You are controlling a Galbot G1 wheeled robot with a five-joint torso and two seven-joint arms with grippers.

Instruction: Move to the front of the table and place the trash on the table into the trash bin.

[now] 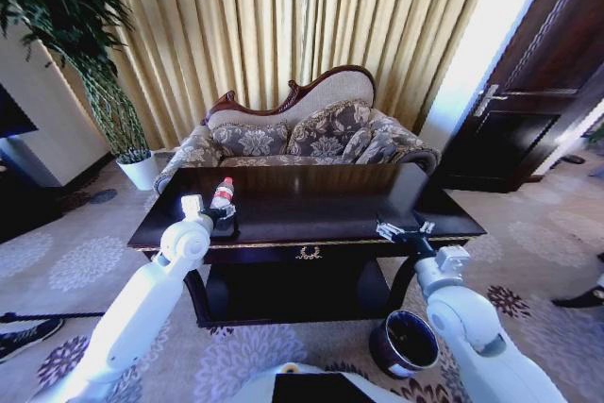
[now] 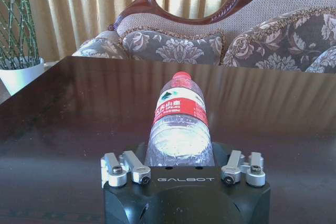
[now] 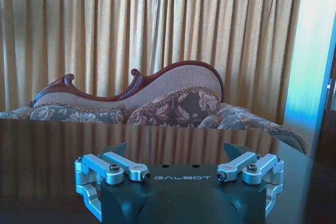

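The trash here is a clear plastic bottle (image 2: 179,124) with a red label and a red cap. It is on the left part of the bench (image 1: 311,209), near the front edge. In the head view it looks to be lying on its side.

Closest to the robot is the trash bin (image 1: 404,342). It is small, round and dark, and it sits on the carpet by the front right corner of the bench, low down beside the right arm.

Next come the 2 arms. The left tool (image 2: 179,153) is right at the bottle. The bottle sits in the gap between its 2 sides, with the base end nearest the tool body. I cannot tell if the tool is clenched on the bottle or just sitting around it. The right tool (image 3: 181,153) is spread wide and holds nothing. It is at the front right edge of the bench, well apart from the bottle.

Farther back the dark shiny top is bare. Behind the bench is a patterned sofa (image 1: 302,134), then gold curtains (image 1: 283,16).

What could go wrong? The bottle is smooth and round and looks light. If the grip is loose or off to 1 side, it could slip out or tip and roll on the shiny top. The bin is on the other side from the left arm, so the bottle has a long way to go and could drop on the carpet or hit the right arm.
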